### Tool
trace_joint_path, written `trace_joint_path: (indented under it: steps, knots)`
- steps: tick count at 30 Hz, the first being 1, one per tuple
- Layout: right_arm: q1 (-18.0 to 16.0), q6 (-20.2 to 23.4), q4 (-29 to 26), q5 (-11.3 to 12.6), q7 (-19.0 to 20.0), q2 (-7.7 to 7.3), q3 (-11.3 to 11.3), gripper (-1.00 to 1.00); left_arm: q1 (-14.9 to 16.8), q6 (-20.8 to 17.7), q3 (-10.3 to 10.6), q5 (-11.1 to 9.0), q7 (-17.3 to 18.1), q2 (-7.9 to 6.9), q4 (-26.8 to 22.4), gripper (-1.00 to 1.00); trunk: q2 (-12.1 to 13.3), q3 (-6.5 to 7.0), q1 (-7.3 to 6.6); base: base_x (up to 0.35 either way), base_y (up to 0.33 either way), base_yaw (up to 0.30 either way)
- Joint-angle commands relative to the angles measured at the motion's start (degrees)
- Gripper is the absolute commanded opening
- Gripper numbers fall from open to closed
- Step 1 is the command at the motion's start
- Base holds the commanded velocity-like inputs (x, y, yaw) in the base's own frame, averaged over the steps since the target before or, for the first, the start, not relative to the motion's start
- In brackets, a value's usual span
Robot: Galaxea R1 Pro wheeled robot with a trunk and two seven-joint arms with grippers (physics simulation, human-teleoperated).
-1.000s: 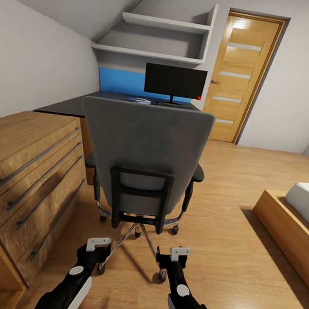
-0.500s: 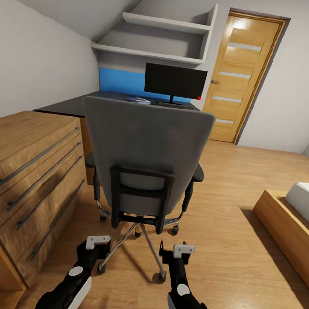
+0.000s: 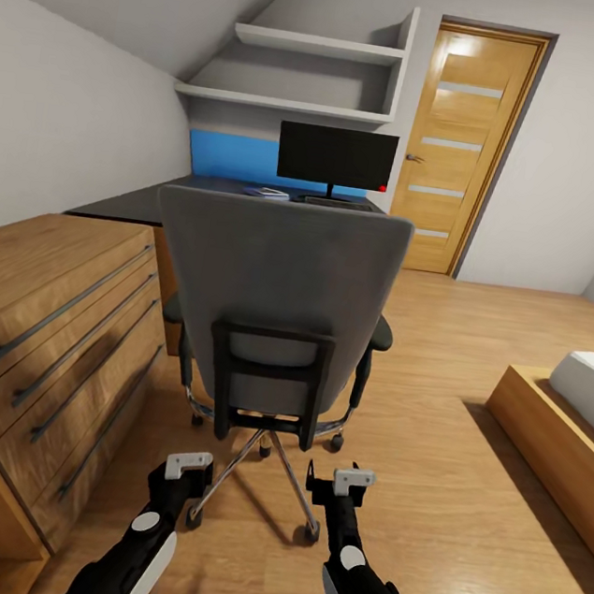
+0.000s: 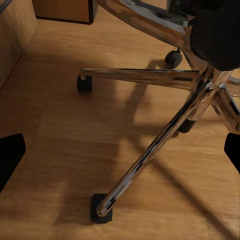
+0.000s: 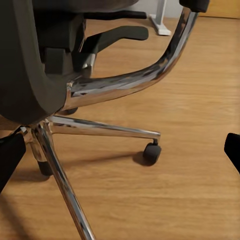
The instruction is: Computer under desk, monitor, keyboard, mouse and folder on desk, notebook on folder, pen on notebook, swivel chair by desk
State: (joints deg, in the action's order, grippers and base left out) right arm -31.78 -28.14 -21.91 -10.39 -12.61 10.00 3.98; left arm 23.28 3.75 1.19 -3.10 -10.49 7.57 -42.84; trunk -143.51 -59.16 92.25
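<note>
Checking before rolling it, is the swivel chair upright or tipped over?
Upright: the swivel chair has its backrest vertical and its chrome base flat on the floor.

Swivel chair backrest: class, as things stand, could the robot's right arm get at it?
Probably yes. The right end effector hangs low behind the swivel chair, facing its chrome base, open and empty. Nothing stands between them, though the arm must rise.

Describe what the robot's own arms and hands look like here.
Both arms are glossy black with white shell panels and a round grey disc near each wrist. The left hand and right hand are black, each topped by a light grey plate with small dark dots. No cables are visible.
</note>
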Motion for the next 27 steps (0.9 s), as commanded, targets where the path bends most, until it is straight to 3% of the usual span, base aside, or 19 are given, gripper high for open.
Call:
trace_joint_path:
  steps: [1, 10, 27]
  knots:
    - [0.0, 0.0, 0.1, -0.5, -0.5, 0.00, 0.1, 1.00, 0.0, 0.2, 0.1, -0.3, -0.2, -0.01, 0.0, 1.00, 0.0, -0.05, -0.01, 0.070, 0.000, 0.000]
    - [0.0, 0.1, 0.4, -0.4, 0.7, 0.00, 1.0, 1.00, 0.0, 0.2, 0.2, -0.3, 0.0, -0.01, 0.0, 1.00, 0.0, -0.05, -0.01, 0.034, 0.000, 0.000]
    - [0.0, 0.3, 0.5, -0.4, 8.3, 0.00, 2.1, 1.00, 0.0, 0.2, 0.3, -0.3, 0.0, 0.25, 0.0, 1.00, 0.0, -0.05, -0.01, 0.002, 0.000, 0.000]
